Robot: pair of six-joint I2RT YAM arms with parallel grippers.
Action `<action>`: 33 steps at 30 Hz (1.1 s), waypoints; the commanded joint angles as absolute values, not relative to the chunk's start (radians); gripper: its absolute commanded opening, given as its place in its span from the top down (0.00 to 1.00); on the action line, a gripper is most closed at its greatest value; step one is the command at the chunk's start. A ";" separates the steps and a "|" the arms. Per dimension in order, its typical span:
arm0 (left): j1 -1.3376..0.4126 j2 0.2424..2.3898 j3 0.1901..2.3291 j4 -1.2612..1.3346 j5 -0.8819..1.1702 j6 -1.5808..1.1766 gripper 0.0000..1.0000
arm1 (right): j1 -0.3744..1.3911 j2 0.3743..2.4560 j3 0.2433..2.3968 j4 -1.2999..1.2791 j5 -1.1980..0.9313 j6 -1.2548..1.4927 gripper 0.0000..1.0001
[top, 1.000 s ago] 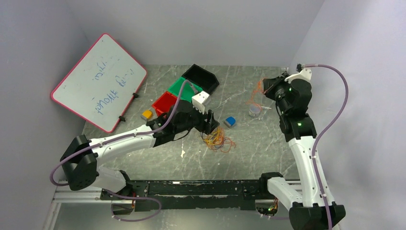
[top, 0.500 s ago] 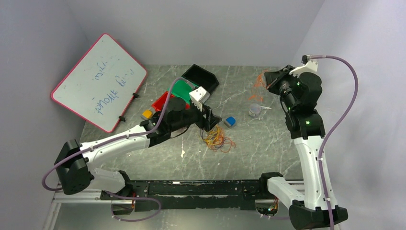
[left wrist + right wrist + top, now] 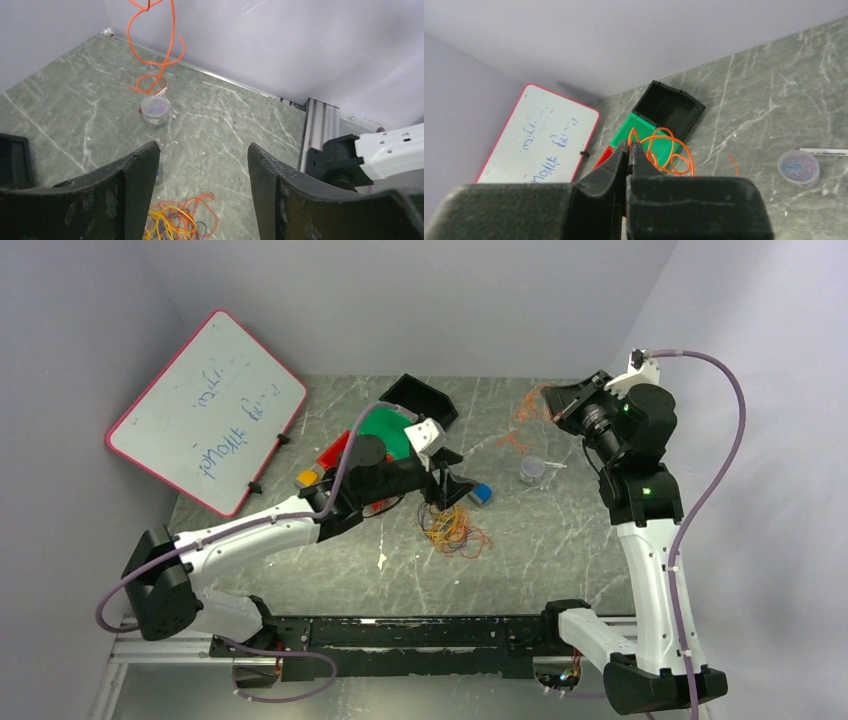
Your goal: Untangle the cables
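A clump of orange, yellow and dark cables (image 3: 454,531) lies mid-table; its edge shows low between the fingers in the left wrist view as cables (image 3: 177,220). My left gripper (image 3: 452,487) hovers just behind the clump, open, nothing between its fingers (image 3: 137,170). My right gripper (image 3: 550,398) is raised at the back right, shut on an orange cable (image 3: 522,418) whose loops dangle from its tips (image 3: 630,146) toward the table. The same orange cable (image 3: 159,50) hangs in the left wrist view; the orange cable (image 3: 666,152) loops beside the shut jaws.
A small clear round container (image 3: 533,470) with a pen beside it stands under the hanging cable. A blue block (image 3: 481,494), black bin (image 3: 420,398), green bin (image 3: 385,430) and red bin (image 3: 335,452) sit mid-back. A whiteboard (image 3: 210,405) leans at the left wall.
My right gripper has lifted and swung back-right, carrying the orange cable up off the table. My left gripper has shifted slightly right and back above the clump.
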State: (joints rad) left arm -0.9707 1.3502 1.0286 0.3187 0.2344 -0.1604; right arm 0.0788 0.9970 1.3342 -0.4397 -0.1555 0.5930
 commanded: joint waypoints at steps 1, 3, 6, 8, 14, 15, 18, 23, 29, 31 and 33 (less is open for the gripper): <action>-0.974 1.417 1.118 0.398 0.260 -0.065 0.30 | 0.081 0.991 1.348 -0.433 -0.210 0.667 1.00; -0.973 1.461 1.152 0.410 0.248 -0.031 0.30 | 0.082 0.990 1.352 -0.425 -0.229 0.677 1.00; -0.973 1.532 1.228 0.407 0.260 0.011 0.30 | 0.081 0.991 1.362 -0.421 -0.246 0.686 1.00; -0.973 1.587 1.279 0.400 0.281 0.025 0.30 | 0.082 0.993 1.370 -0.424 -0.251 0.688 1.00; -0.973 1.707 1.385 0.383 0.344 0.031 0.35 | 0.081 0.989 1.378 -0.425 -0.267 0.692 1.00; -0.973 1.724 1.400 0.378 0.355 0.027 0.39 | 0.082 0.988 1.378 -0.425 -0.266 0.691 1.00; -0.972 1.756 1.438 0.337 0.360 0.017 0.65 | 0.080 0.985 1.388 -0.442 -0.253 0.671 1.00; -0.968 1.696 1.398 0.293 0.272 0.023 0.93 | 0.082 0.960 1.370 -0.460 -0.184 0.618 1.00; -0.919 1.541 1.321 0.180 0.188 -0.001 0.93 | 0.081 0.948 1.354 -0.513 -0.066 0.472 1.00; -0.873 1.485 1.293 0.137 0.184 -0.025 0.93 | 0.081 0.940 1.332 -0.522 -0.036 0.430 1.00; -0.832 1.429 1.275 0.097 0.179 -0.036 0.93 | 0.081 0.928 1.308 -0.523 -0.012 0.397 1.00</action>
State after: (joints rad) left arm -0.9043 1.5295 1.3041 0.1764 0.2279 -0.0013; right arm 0.0788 0.9504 1.3460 -0.4931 -0.0937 0.5098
